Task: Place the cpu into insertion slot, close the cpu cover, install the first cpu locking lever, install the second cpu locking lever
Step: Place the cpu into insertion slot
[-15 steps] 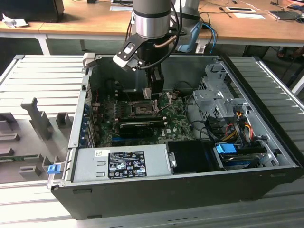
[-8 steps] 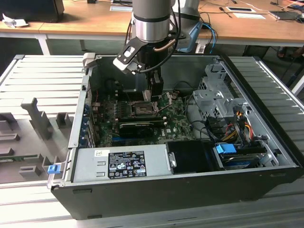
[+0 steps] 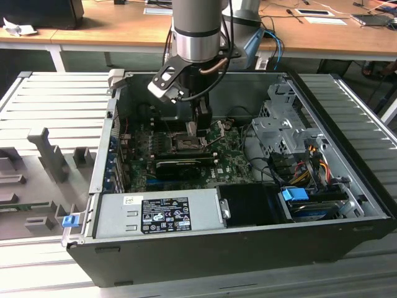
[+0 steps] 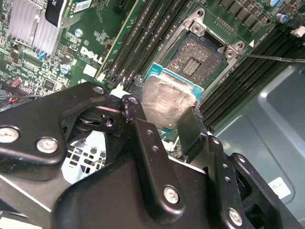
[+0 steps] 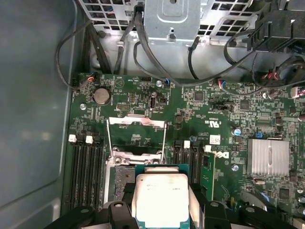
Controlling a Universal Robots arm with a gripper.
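Note:
In both wrist views my gripper [image 4: 162, 114] is shut on the cpu [image 4: 167, 101], a flat silver square with a teal-green rim, one finger [image 4: 190, 128] on each side. The chip [image 5: 162, 196] hangs just above and partly over the insertion slot [image 4: 198, 56], whose black contact field lies bare inside its silver frame. The cpu cover [image 5: 136, 121] stands swung open beyond the socket, with two thin wire levers [image 5: 165, 138] raised beside it. In the exterior view the gripper [image 3: 193, 127] reaches down into the case over the slot [image 3: 185, 144].
Rows of black memory slots [image 5: 86, 167] flank the socket on both sides. A green memory module stands near it, a silver heatsink [image 5: 268, 156] beyond. The power supply [image 3: 158, 214], drive cage [image 3: 282, 127] and loose cables [image 5: 157, 57] crowd the case [image 3: 347, 155].

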